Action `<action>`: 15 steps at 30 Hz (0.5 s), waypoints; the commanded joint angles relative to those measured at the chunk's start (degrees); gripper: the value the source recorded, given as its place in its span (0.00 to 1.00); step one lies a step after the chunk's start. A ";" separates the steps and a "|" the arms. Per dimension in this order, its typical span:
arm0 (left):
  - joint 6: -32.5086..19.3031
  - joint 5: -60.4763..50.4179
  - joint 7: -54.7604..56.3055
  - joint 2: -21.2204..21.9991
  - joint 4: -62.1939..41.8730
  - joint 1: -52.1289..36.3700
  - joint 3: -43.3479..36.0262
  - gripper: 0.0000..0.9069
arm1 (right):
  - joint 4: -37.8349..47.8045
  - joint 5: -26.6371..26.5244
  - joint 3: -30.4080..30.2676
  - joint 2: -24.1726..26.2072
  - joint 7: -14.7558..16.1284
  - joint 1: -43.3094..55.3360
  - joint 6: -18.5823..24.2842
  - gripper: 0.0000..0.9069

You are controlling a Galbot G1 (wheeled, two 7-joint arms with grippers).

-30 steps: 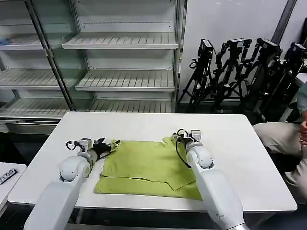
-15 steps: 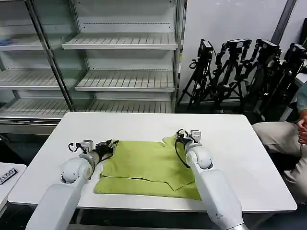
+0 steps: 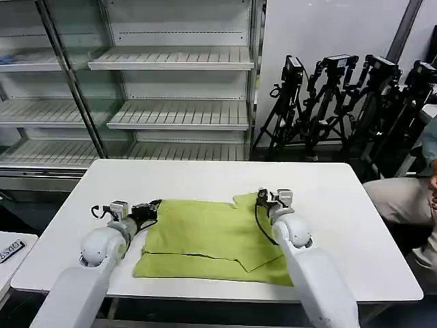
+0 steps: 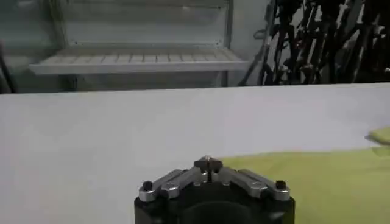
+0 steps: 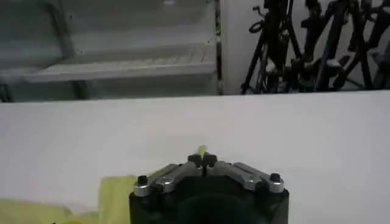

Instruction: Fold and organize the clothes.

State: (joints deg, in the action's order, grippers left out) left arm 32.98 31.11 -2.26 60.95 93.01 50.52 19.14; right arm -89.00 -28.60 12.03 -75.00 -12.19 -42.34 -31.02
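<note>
Lime-green, soft and thin, the short-sleeved shirt (image 3: 212, 239) lay partly folded on the white rectangular counter (image 3: 341, 205), towards the robot's edge and about midway across. The left hand (image 3: 151, 208) rested at the shirt's far left corner, fingers pressed together; whether cloth sat between them could not be told. The right hand (image 3: 271, 198) was at the far right corner, where a sleeve stuck out, and in its wrist view (image 5: 204, 160) the closed tips pinched a sliver of green fabric.

Compared with a second earlier, the left hand had drawn slightly outward to the left and the right hand slightly outward to the right, while the shirt kept nearly the same outline. That suggested the far edge was being tensioned or lined up, with a further fold probably still to come.

The shirt's near hem lay close to the counter's front edge, leaving little spare room there. Bare white surface stretched well beyond the shirt at the back and on both sides, so there was open space for lifting and carrying the far edge. Metal shelving (image 3: 171, 89) and black tripods (image 3: 341, 102) stood well behind the counter.
</note>
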 commanded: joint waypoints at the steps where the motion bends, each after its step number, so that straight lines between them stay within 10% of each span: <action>1: 0.04 1.41 1.61 -4.32 13.62 12.52 4.17 0.01 | -18.67 -1.90 1.46 6.21 -0.37 -10.00 0.18 0.00; 15: -0.11 2.56 2.10 -4.78 21.43 22.91 10.20 0.01 | -30.35 0.04 8.33 8.55 0.41 -28.33 0.47 0.00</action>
State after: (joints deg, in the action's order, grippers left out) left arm 32.94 33.12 -0.53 57.08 108.21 66.19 26.42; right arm -111.41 -29.08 17.71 -68.56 -12.02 -61.12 -30.81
